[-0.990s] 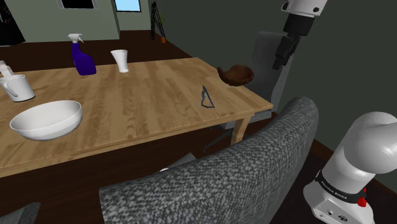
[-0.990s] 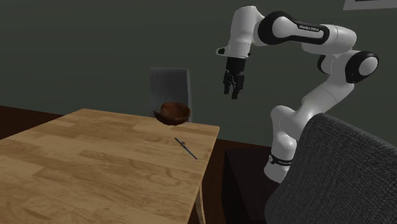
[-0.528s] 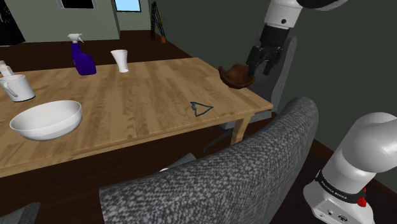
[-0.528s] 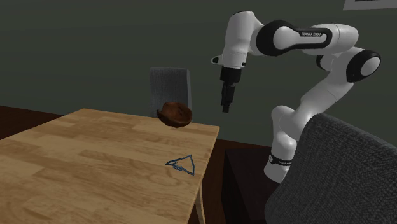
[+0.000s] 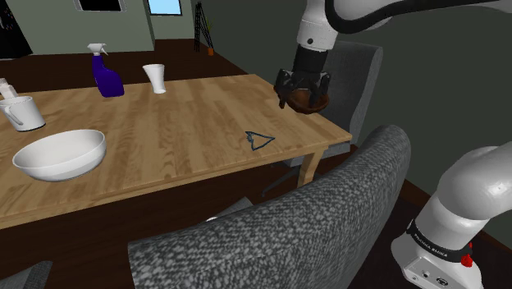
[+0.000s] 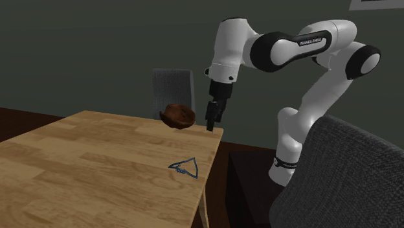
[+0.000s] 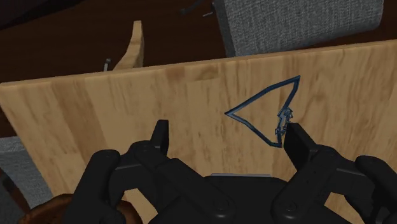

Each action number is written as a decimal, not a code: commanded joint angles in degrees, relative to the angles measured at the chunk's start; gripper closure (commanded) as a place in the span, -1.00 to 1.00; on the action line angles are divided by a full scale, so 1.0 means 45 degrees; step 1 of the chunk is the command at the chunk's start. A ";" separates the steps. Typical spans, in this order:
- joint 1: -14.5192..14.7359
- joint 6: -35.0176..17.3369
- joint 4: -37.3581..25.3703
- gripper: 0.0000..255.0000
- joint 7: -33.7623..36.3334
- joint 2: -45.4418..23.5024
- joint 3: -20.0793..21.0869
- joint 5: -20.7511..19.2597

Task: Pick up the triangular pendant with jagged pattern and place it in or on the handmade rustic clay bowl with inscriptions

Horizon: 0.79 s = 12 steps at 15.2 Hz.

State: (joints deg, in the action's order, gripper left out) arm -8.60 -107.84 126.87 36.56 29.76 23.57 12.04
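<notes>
Wooden table (image 5: 164, 131) bears the pendant (image 5: 259, 141), lying apart from the wide-spread tool (image 5: 304, 87).

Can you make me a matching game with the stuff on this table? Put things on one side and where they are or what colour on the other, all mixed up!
Things:
1. spray bottle
2. triangular pendant
3. clay bowl
4. big bowl

Clues:
A. brown, right beside the open claw
B. dark blue, standing upright
C. white, wide and round
D. thin outline lying flat on the wood

Pairs: 1-B, 2-D, 3-A, 4-C
</notes>
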 commanded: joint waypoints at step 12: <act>-0.1235 -0.2258 -0.1299 -1.00 0.4709 -0.3509 0.2156 -0.1237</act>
State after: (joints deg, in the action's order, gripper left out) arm -14.16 -117.12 120.37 57.64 14.18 33.14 6.55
